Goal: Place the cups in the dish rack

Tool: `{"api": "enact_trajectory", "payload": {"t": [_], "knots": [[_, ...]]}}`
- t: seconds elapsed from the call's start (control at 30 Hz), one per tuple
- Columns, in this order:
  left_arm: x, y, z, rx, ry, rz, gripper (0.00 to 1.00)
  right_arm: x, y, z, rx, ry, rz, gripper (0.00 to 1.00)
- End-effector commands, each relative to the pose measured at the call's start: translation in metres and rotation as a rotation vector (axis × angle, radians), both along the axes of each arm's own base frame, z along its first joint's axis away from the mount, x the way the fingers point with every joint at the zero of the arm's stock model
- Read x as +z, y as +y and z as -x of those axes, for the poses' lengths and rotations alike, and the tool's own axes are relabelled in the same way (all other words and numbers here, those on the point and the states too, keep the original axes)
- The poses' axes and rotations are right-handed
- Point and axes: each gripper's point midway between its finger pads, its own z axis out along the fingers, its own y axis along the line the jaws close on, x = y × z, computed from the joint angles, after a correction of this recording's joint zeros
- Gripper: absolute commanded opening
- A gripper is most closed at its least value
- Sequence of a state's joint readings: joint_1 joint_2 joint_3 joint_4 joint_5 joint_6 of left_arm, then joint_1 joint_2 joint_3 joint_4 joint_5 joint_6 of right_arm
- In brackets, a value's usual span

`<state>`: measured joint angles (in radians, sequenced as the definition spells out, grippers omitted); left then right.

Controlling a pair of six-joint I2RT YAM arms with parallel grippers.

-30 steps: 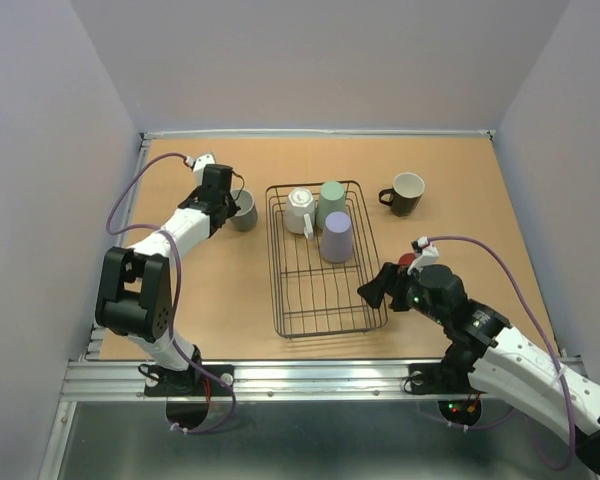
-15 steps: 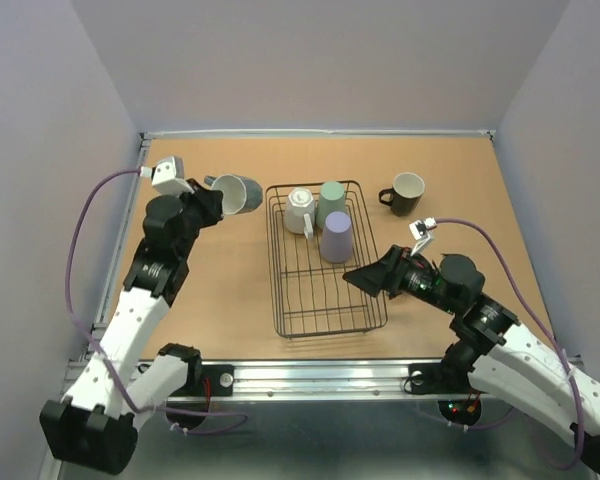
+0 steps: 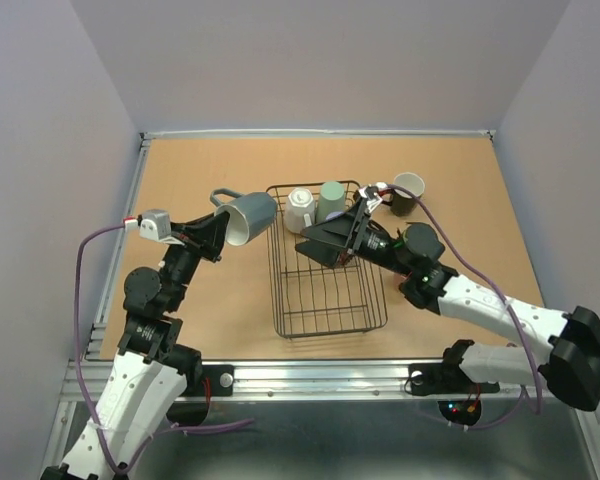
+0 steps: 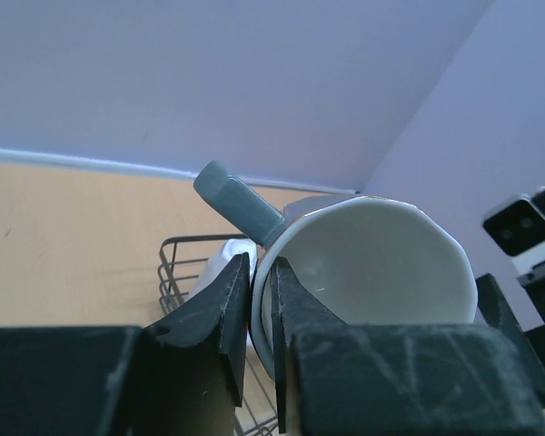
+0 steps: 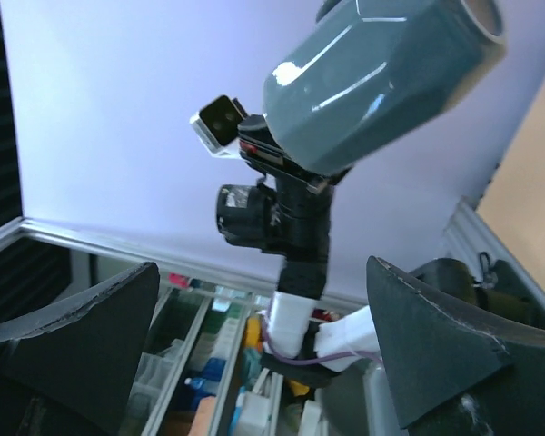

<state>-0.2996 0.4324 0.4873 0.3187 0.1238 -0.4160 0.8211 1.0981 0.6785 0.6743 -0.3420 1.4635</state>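
Left hand (image 4: 259, 282) is clamped on the rim of the grey mug (image 3: 250, 215), holding it tilted in the air just beside the left side of the dish rack (image 3: 276, 290), probably for a handover. Right hand (image 3: 315, 245) hangs over the rack, jaws wide apart, facing the mug. Since 0.5 s ago, the mug is nearer the rack and the right hand has advanced from the rack's right edge.

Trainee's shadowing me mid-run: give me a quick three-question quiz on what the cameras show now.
1. True or false: the left end effector pinches the grey mug by its handle.
2. Which cup stands on the table, outside the dish rack? A white mug, B black mug, C green tumbler.
3. Fill in: the right end effector is ____.
Key: 1 false, it pinches the rim; 2 B; 3 open.
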Motion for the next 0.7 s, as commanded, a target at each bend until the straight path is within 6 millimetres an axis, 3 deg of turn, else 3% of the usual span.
{"api": "enact_trajectory", "payload": {"t": [0.0,0.03,0.13,0.17,0.3,0.43,0.67], "knots": [[0.081,0.005,0.040,-0.030,-0.351,0.109,0.00,0.065,0.008,-0.005,0.017,-0.052,-0.176,1.00],[0.082,0.006,0.043,-0.026,-0.362,0.118,0.00,0.058,0.018,-0.014,0.020,-0.044,-0.165,1.00],[0.085,0.009,0.049,-0.022,-0.394,0.128,0.00,0.068,0.033,-0.021,0.052,-0.052,-0.185,1.00],[0.086,0.008,0.051,-0.028,-0.402,0.128,0.00,0.061,0.041,-0.027,0.065,-0.029,-0.181,1.00],[0.091,0.005,0.058,-0.053,-0.437,0.128,0.00,0.057,0.055,-0.035,0.081,-0.015,-0.196,1.00],[0.090,0.001,0.062,-0.082,-0.451,0.131,0.00,0.052,0.061,-0.041,0.082,-0.001,-0.201,1.00],[0.085,-0.003,0.058,-0.090,-0.442,0.131,0.00,0.069,0.064,-0.039,0.097,-0.022,-0.249,1.00]]}}
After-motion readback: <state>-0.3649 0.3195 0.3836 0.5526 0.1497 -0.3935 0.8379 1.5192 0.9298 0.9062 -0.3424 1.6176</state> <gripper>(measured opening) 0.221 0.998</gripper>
